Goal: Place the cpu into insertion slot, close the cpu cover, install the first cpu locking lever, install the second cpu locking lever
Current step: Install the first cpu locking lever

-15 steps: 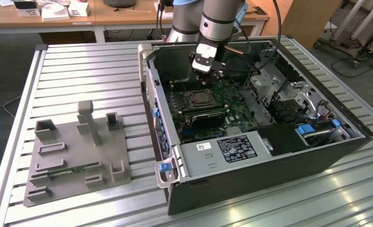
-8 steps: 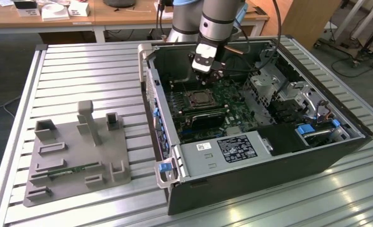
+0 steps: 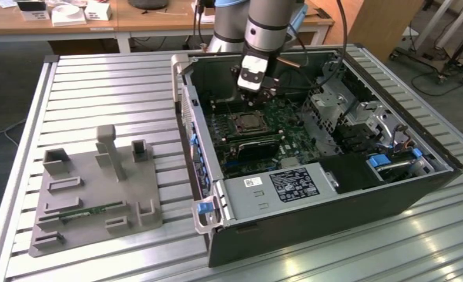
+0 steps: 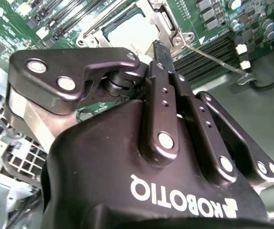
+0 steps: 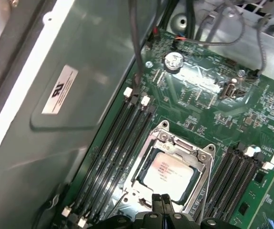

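Silver-grey cpu [image 5: 167, 174] sits flat in the insertion slot [image 3: 233, 124], mid green motherboard [image 5: 208, 95], inside the open pc case [image 3: 334, 217]. Cpu cover [image 5: 201, 164] is down: its silvery frame lies around the chip, w/ the chip's top showing thru the window.

Gripper [image 5: 161, 202] hangs just over one edge of the socket. Fingers are pressed together, nothing visible btwn them.

In the second wrist view a thin wire lever [image 4: 213, 56] runs from a socket corner out over the black memory slots [image 4: 208, 45]. Can't tell if it's latched. The closed fingertips sit right by that corner; touching it or not, can't tell.

In the first wrist view the memory slots flank the socket on both sides. A round coin battery [image 5: 174, 60] sits further along the board, well apart from the socket.

In the exterior view the arm [image 3: 267, 23] comes down into the case from above. The case lies on its side on a slatted metal table [image 3: 98, 88]. At the exterior view's left a grey fixture block [image 3: 90, 194] stands on the table, apart from the case, w/ a green memory stick [image 3: 81, 212] lying in one of its grooves. A wooden desk [image 3: 153, 20] stands behind the table.
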Robot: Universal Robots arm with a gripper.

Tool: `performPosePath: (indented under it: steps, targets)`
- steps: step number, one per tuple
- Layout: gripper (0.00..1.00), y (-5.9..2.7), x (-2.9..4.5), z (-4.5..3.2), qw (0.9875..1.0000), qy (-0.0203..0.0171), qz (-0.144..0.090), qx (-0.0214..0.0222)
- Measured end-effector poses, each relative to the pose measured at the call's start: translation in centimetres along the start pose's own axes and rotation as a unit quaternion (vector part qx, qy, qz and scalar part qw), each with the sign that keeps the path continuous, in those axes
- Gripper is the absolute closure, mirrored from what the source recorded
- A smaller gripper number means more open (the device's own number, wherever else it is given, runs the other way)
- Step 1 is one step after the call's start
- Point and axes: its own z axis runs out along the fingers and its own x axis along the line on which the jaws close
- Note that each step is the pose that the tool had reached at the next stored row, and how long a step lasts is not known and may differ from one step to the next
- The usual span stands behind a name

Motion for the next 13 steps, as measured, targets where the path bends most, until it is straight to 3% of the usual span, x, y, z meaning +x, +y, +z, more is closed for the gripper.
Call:
performPosePath:
  steps: [3,13]
  targets:
    - [0.89,-0.12,0.07,0.01,0.9999,0.0004,-0.014,0.0005]
    - [0.89,-0.26,0.22,-0.82,0.9997,0.0006,-0.025,0.0009]
